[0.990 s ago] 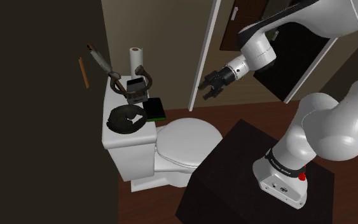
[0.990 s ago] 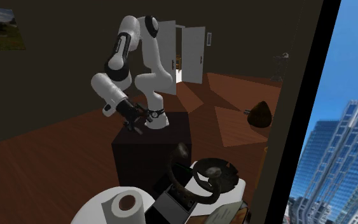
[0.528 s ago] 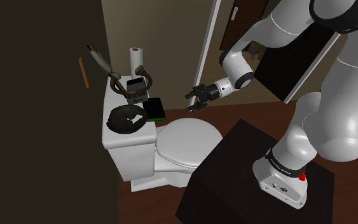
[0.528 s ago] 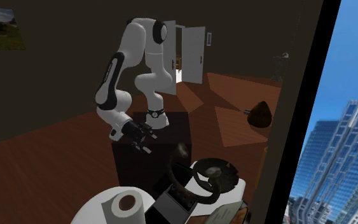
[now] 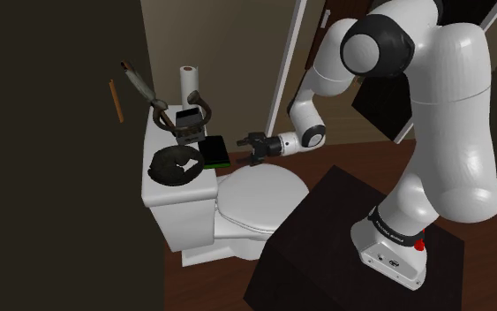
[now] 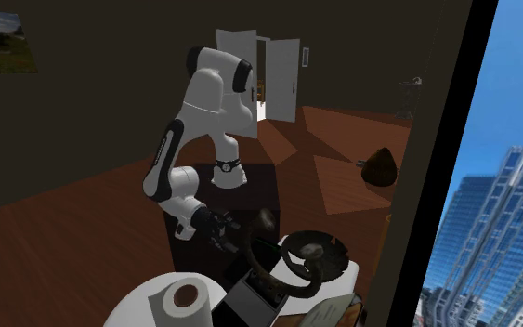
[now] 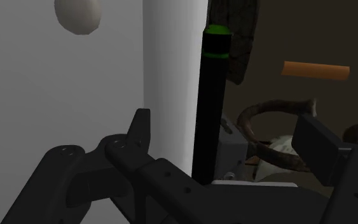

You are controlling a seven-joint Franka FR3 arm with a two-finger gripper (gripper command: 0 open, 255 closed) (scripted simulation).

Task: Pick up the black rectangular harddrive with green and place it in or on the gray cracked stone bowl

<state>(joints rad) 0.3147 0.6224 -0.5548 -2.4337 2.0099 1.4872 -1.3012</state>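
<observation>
Distance has been closed: the end effector (image 5: 248, 147), spread and empty, is now brought near the black-and-green hard drive (image 5: 214, 152); grasping is judged next.

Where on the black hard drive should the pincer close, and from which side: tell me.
Grip the hard drive across its thin thickness at the long edge facing the toilet seat, coming in level from the shoulder view's right. It lies flat on the tank lid and seems to jut past its rim; the open pincer faces that edge.
</observation>
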